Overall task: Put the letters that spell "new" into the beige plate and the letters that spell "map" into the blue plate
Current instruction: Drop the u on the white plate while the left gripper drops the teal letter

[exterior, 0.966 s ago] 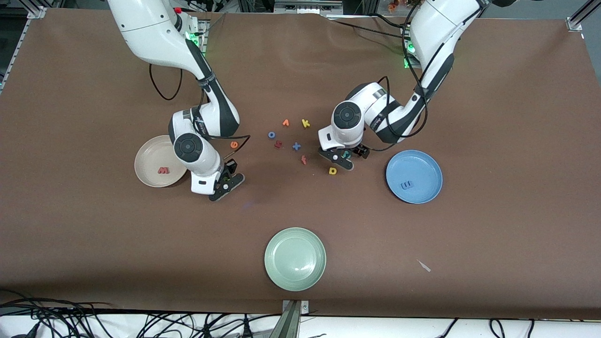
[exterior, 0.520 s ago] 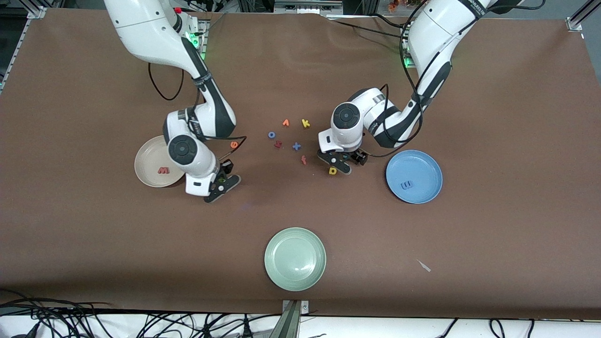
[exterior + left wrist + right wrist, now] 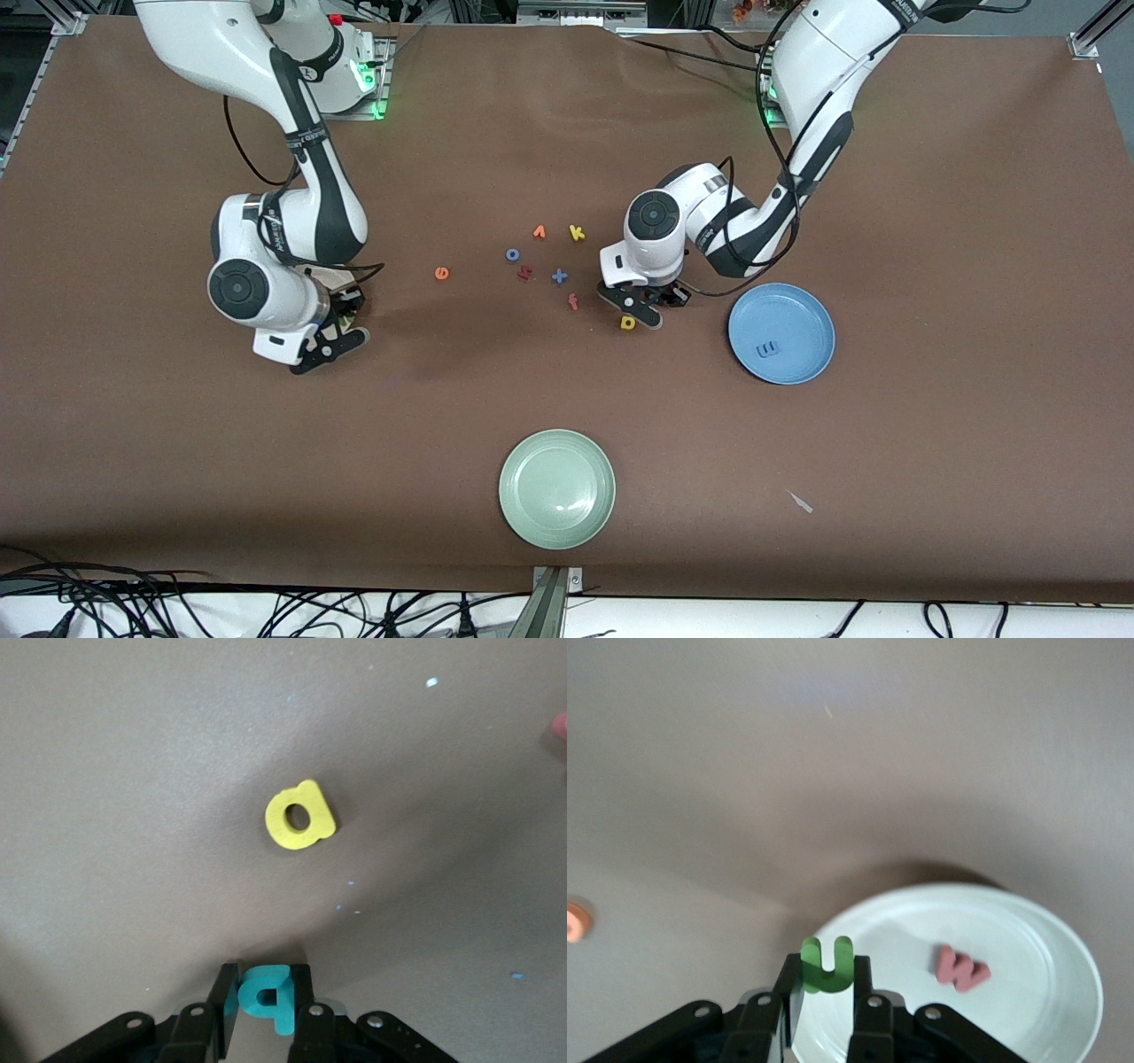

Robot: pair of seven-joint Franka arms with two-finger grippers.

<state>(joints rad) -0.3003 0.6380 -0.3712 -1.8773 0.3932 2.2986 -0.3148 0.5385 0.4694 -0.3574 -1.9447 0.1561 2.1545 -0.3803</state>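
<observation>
The right pincer [image 3: 826, 1003], clamped on the green "n" [image 3: 826, 964], hangs over the rim of the beige plate [image 3: 1045, 930], where the pinkish-red "w" [image 3: 962, 969] lies. Mid-counter, the left pincer [image 3: 266, 1014] grips the teal "p" [image 3: 266, 992] just beside the yellow "a" [image 3: 299, 816]. The blue "m" [image 3: 768, 349] sits in the blue plate [image 3: 802, 310]; the orange "e" [image 3: 441, 273] lies on the counter [image 3: 930, 425].

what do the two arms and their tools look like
Both arms are glossy white with dark grey joint sections and round dark caps at the wrists. Black cables loop loosely along each forearm. The left tool and right tool are black with two short fingers and small silver screws. Green lights glow at both bases.
</observation>
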